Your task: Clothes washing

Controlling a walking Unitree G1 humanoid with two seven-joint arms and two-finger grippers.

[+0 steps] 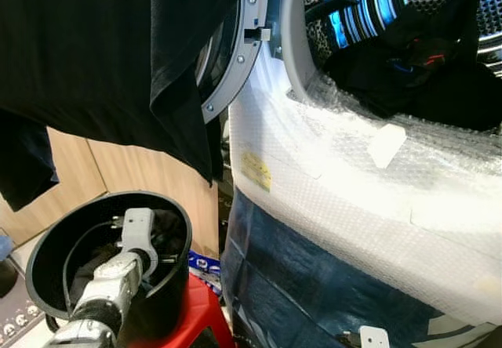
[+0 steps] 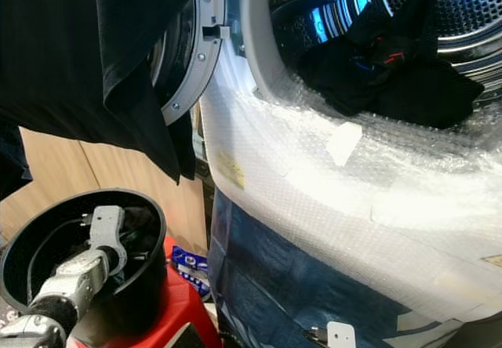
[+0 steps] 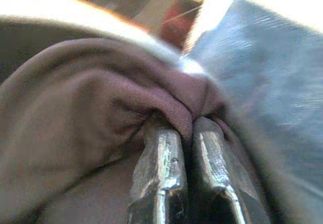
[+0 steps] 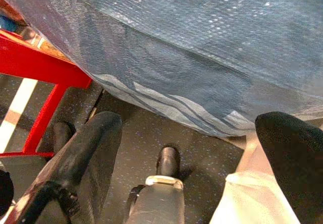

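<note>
Left wrist view: dark cloth is seen pinched between the left gripper fingers, down inside the black bucket. The washer drum, with clothes already in, lies up and to the right. The right gripper hangs splayed, empty.

You can see the left arm at the lower left of the head view: a silver, metallic limb built of rounded segments, with a black collar band near the frame's bottom edge and a pale grey, boxy wrist bracket on top, small bolts sticking out beside it. A thin black cable loops along its side. In the left wrist view, the left claw shows two worn fingers, dark with shiny, scuffed metal faces. In the right wrist view, the right claw has two thick, rounded matte-black fingers over a grey housing with a black knob.
</note>
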